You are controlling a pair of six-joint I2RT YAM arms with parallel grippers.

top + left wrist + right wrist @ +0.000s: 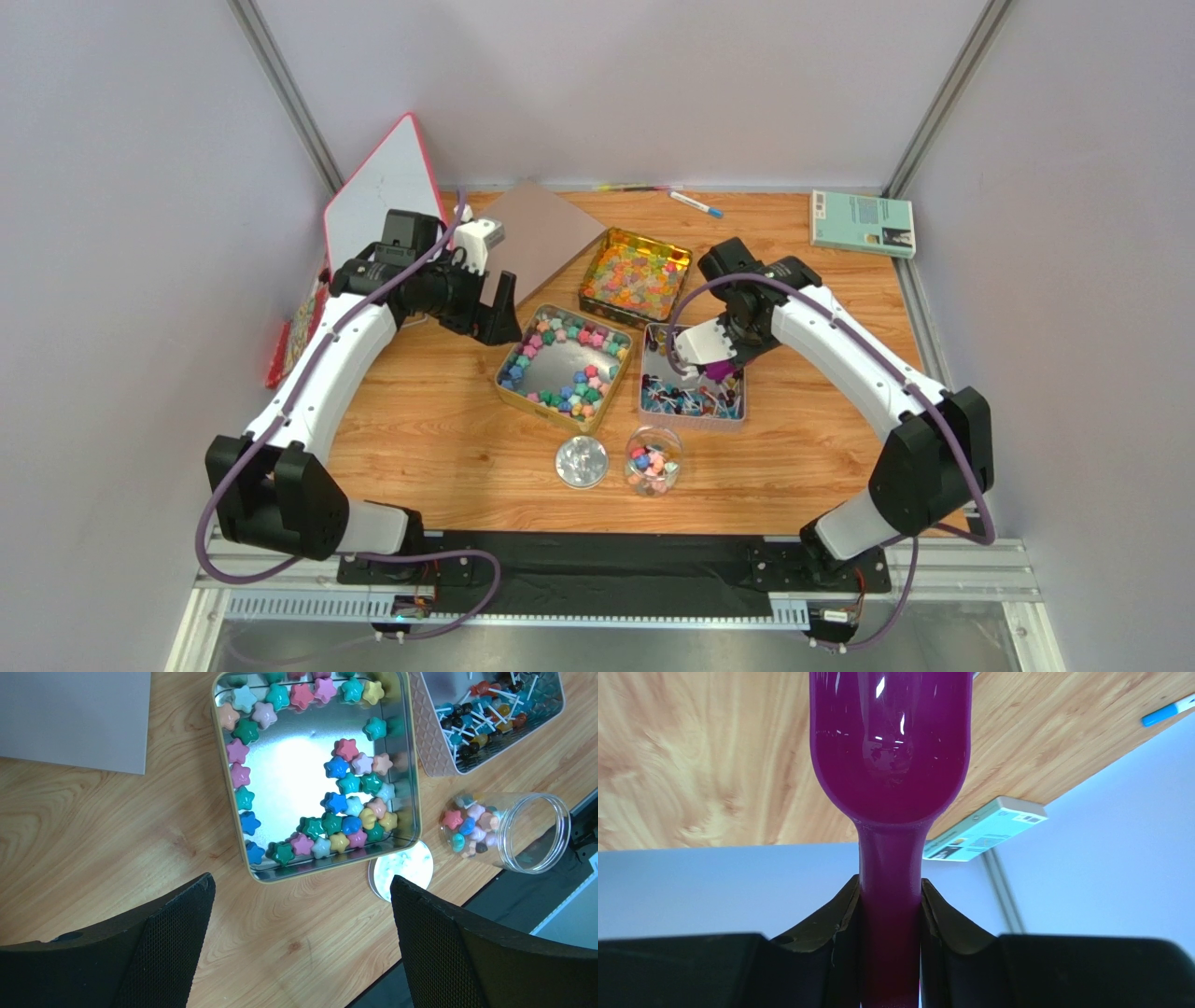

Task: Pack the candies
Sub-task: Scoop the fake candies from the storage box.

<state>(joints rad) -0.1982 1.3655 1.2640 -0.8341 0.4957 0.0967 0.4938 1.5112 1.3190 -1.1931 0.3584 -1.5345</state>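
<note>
pastel candies (337,805) near left gripper (302,882)

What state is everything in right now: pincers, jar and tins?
left pincer, open, holding nothing.
right pincer, shut on purple scoop.
jar, upright, uncapped, partly filled with candies.
jar lid, lying on the table beside the jar.
star tin, open, candies ringing a bare middle.
orange candy tin, open, well filled.
third tin, open, candies inside.
</note>
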